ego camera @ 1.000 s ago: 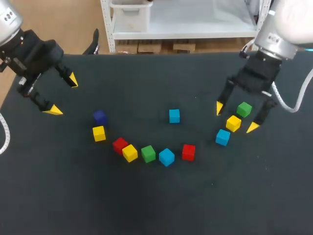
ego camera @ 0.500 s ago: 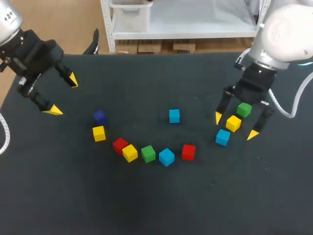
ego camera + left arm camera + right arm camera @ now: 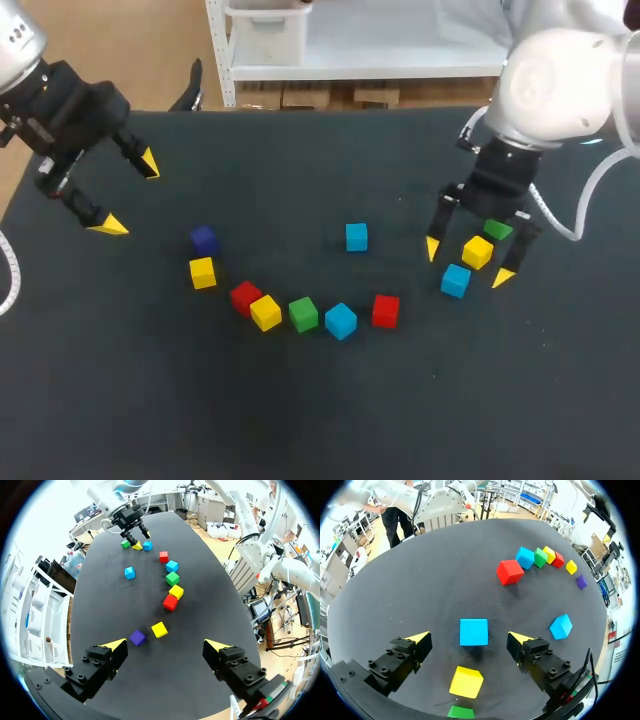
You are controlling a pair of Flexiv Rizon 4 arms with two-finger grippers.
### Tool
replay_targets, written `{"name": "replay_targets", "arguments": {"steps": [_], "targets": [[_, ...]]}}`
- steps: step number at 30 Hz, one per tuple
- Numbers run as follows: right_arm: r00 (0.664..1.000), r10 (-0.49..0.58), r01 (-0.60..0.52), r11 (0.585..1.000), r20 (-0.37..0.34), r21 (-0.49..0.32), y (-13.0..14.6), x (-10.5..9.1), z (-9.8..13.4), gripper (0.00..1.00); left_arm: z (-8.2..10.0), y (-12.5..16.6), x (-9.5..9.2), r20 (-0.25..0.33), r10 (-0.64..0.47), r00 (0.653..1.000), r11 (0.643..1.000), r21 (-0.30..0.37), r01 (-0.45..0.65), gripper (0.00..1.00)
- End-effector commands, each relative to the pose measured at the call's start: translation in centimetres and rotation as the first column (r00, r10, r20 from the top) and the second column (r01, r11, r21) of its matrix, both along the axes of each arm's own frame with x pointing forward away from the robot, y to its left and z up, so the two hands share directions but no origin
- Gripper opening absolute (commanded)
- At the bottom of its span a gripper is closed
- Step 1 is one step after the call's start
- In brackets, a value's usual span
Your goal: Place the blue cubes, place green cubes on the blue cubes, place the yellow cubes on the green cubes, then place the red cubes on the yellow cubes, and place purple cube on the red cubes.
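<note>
left gripper (image 3: 128,194): fingers spread wide, nothing between them; it hangs well away from all the cubes
purple cube (image 3: 204,238): ahead of the left gripper and the nearest cube to it; a lone yellow cube (image 3: 202,272) sits just beside it, not touching
row of cubes (image 3: 303,314): farther ahead of the left gripper; a curve of red, yellow, green and blue set close together, with a second red a little apart at the end toward the right gripper
lone blue cube (image 3: 356,237): by itself between the row and the right gripper, apart from both
right gripper (image 3: 468,262): fingers wide, gripping nothing
target blue cube (image 3: 473,631): squarely between the right gripper's fingers, a gap on each side; whether the tips reach down to its level I cannot tell
near yellow cube (image 3: 466,681): under the right gripper, behind its fingertips; a green cube (image 3: 460,712) lies farther back, mostly hidden
change: a second ago the right gripper stood over the yellow and green cubes; it has since come down to bracket the blue one; the left gripper and every cube are unmoved
</note>
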State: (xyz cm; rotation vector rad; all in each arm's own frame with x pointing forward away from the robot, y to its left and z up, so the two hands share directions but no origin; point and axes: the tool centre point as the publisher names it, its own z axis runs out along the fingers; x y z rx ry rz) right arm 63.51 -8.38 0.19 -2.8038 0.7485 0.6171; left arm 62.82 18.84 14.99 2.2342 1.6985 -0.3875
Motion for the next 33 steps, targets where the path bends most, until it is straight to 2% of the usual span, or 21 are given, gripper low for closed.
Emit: {"name": "replay_targets", "arguments": {"steps": [1,2,3,7,16,17,19,23,25,26,28,31,32,33], "targets": [[1.000,0.009,-0.009,1.000,-0.007,-0.002,0.2,0.3,-0.2,0.87,0.0,0.0,0.1,-0.001,-0.001,1.000,1.000,0.003,0.001,1.00],[1.000,0.013,-0.013,1.000,-0.008,-0.004,0.2,0.2,-0.2,0.65,0.0,0.0,0.1,-0.001,-0.001,1.000,1.000,0.003,0.001,1.00],[1.000,0.019,-0.019,1.000,-0.007,-0.006,0.2,0.2,-0.3,0.54,0.0,0.0,0.1,-0.001,-0.001,1.000,1.000,0.003,0.001,1.00],[0.999,0.036,-0.036,0.999,-0.004,-0.010,0.3,0.2,-0.3,0.36,0.0,0.0,0.1,-0.001,-0.001,1.000,1.000,0.003,0.001,1.00],[0.999,0.047,-0.047,0.999,-0.010,-0.020,0.5,0.1,-1.1,0.33,0.0,0.0,0.1,-0.001,-0.001,1.000,1.000,0.003,0.001,1.00],[0.999,0.047,-0.047,0.999,-0.012,-0.021,0.5,0.1,-1.1,0.19,0.0,0.0,0.1,-0.001,-0.001,1.000,1.000,0.003,0.001,1.00],[0.999,0.046,-0.046,0.999,-0.015,-0.021,0.5,0.1,-1.1,0.00,0.0,0.0,0.1,-0.001,-0.001,1.000,1.000,0.003,0.001,1.00],[1.000,0.002,-0.003,1.000,-0.022,-0.026,0.4,0.3,-0.8,0.00,0.0,0.0,0.1,-0.001,-0.001,1.000,1.000,0.003,0.001,1.00],[0.995,-0.080,0.079,0.997,-0.055,-0.021,0.4,0.7,-0.3,0.00,0.0,0.0,0.1,-0.001,-0.001,1.000,1.000,0.003,0.001,1.00],[0.989,-0.135,0.132,0.990,-0.054,-0.045,0.5,0.9,-0.1,0.00,0.0,0.0,0.1,-0.001,-0.001,1.000,1.000,0.003,0.001,1.00],[0.969,-0.230,0.229,0.973,-0.095,-0.023,0.7,1.4,0.5,0.00,0.0,0.0,0.1,-0.001,-0.001,1.000,1.000,0.003,0.001,1.00],[0.931,-0.355,0.352,0.935,-0.080,-0.050,1.3,2.0,1.1,0.00,0.0,0.0,0.1,-0.001,-0.001,1.000,1.000,0.003,0.001,1.00],[0.909,-0.410,0.405,0.911,-0.071,-0.080,1.6,2.3,1.1,0.00,0.0,0.0,0.1,-0.001,-0.001,1.000,1.000,0.003,0.001,1.00],[0.891,-0.445,0.440,0.895,-0.087,-0.073,1.9,2.5,1.3,0.00,0.0,0.0,0.1,-0.001,-0.001,1.000,1.000,0.003,0.001,1.00]]}}
